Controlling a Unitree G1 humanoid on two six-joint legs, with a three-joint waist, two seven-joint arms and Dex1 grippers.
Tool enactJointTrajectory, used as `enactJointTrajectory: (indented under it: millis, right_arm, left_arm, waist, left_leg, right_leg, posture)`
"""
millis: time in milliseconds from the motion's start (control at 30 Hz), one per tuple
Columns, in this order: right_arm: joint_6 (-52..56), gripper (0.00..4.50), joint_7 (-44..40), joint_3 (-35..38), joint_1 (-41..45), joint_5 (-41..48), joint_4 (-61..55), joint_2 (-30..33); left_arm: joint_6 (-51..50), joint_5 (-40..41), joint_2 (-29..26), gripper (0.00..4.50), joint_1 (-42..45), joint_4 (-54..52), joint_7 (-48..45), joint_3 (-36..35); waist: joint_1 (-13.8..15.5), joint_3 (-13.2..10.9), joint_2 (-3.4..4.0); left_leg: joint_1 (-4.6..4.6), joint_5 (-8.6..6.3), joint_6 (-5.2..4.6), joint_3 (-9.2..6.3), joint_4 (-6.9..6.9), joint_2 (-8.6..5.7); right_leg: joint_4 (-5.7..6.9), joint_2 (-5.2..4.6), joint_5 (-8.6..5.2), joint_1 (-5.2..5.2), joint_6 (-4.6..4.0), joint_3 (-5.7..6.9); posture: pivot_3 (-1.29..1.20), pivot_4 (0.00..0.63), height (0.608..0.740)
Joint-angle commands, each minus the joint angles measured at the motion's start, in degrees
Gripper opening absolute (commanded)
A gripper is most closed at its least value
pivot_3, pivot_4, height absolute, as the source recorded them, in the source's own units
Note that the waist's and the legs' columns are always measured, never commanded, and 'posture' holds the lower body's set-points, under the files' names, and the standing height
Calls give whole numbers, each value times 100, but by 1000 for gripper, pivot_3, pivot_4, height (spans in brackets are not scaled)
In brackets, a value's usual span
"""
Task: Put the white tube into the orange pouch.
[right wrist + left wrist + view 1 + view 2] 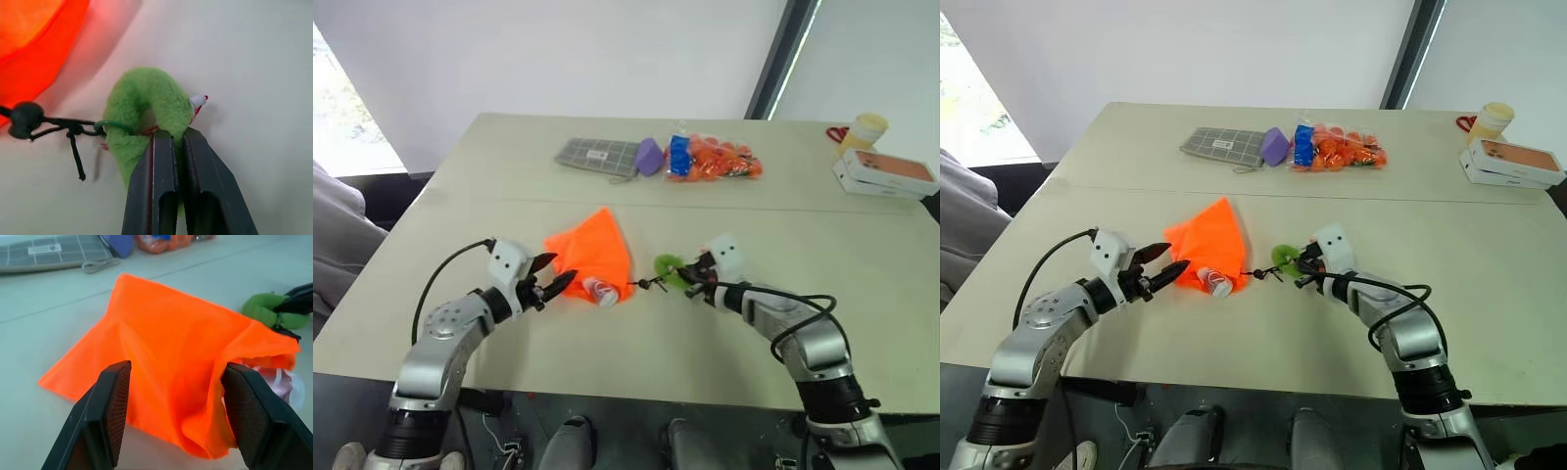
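Observation:
The orange pouch [591, 253] lies crumpled on the table's near middle. Its mouth faces the near edge, and the white tube [600, 290] sticks out of it, cap end showing. My left gripper [564, 267] is open just left of the pouch. In the left wrist view its fingers [115, 406] stand on either side of the pouch's [171, 357] near edge, with the tube [286, 384] off to one side. A black cord [58, 122] runs from the pouch to the lime-green ring [146, 103]. My right gripper [171, 139] is shut on that ring's rim.
Along the far side of the table [607, 352] lie a grey checked case [597, 155], a purple item [649, 155] and a clear bag of orange snacks [720, 160]. At the far right sit a white-and-orange box [886, 174], a yellow cup [864, 130] and red scissors [836, 132].

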State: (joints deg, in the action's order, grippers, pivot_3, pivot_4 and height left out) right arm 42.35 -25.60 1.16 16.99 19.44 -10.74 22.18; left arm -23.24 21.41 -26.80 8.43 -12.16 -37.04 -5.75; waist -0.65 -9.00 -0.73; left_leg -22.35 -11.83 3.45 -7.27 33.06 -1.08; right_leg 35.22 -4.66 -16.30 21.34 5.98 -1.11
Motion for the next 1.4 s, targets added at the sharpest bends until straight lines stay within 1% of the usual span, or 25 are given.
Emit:
enactJointTrajectory:
  millis: [33,133,267,367,400,433,567,800,933,1133,1267,1400]
  right_arm:
    - [-336,18,-126,805,74,707,-527,-193]
    - [-229,18,-147,1253,99,1323,-766,-371]
    - [-149,18,-120,1347,81,1663,-902,-384]
    - [-170,0,-78,1380,97,1914,-1003,-438]
    - [-174,0,-55,1401,116,2001,-1029,-460]
    - [-183,0,-23,1432,151,2110,-1066,-493]
    - [-140,0,86,1516,303,2545,-1166,-550]
    - [-145,0,138,1317,392,2670,-1246,-444]
    - [-141,0,100,1153,425,2660,-1285,-368]
    - [-268,0,126,981,428,2485,-1278,-277]
    - [-446,0,341,1045,556,2352,-1250,-331]
    - [-468,0,537,1162,701,2505,-1294,-406]
  left_arm:
    - [-11,245,64,2954,202,-73,51,-212]
    - [-70,333,92,2954,346,-72,51,-192]
    - [-213,595,133,2954,463,-152,-117,-121]
    - [-269,675,141,3826,559,-243,-217,24]
    - [-258,627,153,4333,608,-220,-178,62]
    - [-294,653,171,4450,655,-201,-179,83]
    - [-416,751,167,4450,762,-238,-365,231]
    - [-451,752,351,4450,1162,-184,-664,717]
    - [-379,772,686,4450,1716,487,-837,832]
    - [-546,913,759,4450,2377,1716,-1603,857]
    - [-451,838,694,4450,2549,2154,-1867,806]
    - [-384,818,644,4450,2483,2133,-1953,776]
  waist:
    - [-12,0,0]
    - [-14,-1,0]
    - [-15,-1,1]
    - [-12,-2,3]
    - [-9,-2,3]
    - [-8,-2,3]
    - [-16,-3,5]
    - [4,-4,6]
    - [1,-4,6]
    - [-35,-4,7]
    - [-27,-4,7]
    - [-20,-4,7]
  left_leg:
    - [0,0,0,0,-1,0]
    - [1,0,0,0,-1,2]
    - [2,0,0,0,-1,2]
    - [2,0,0,1,-1,2]
    - [2,0,0,1,-1,2]
    - [2,0,0,0,-1,2]
    - [1,0,0,1,0,1]
    - [0,0,0,1,-1,1]
    - [-1,1,-1,1,1,0]
    - [0,1,-2,1,-3,1]
    - [-1,1,-2,1,-3,1]
    - [-1,1,-2,0,-2,1]
  right_leg:
    - [0,1,0,0,0,0]
    - [0,3,0,-1,1,0]
    - [1,3,0,-2,1,-1]
    - [1,3,0,-1,0,-1]
    - [1,3,0,-1,0,0]
    - [1,3,0,-1,0,-1]
    - [0,3,0,-1,0,-2]
    - [-1,2,-1,-1,0,-1]
    - [-1,3,0,-1,0,0]
    - [0,6,0,2,2,1]
    - [0,6,-1,2,6,1]
    - [0,6,-1,2,6,1]
  posture:
    - [0,150,724]
    - [0,150,724]
    - [0,150,724]
    - [0,150,724]
    - [0,150,724]
    - [0,150,724]
    - [0,150,724]
    - [0,150,724]
    - [0,150,724]
    - [0,150,724]
    - [0,150,724]
    - [0,150,724]
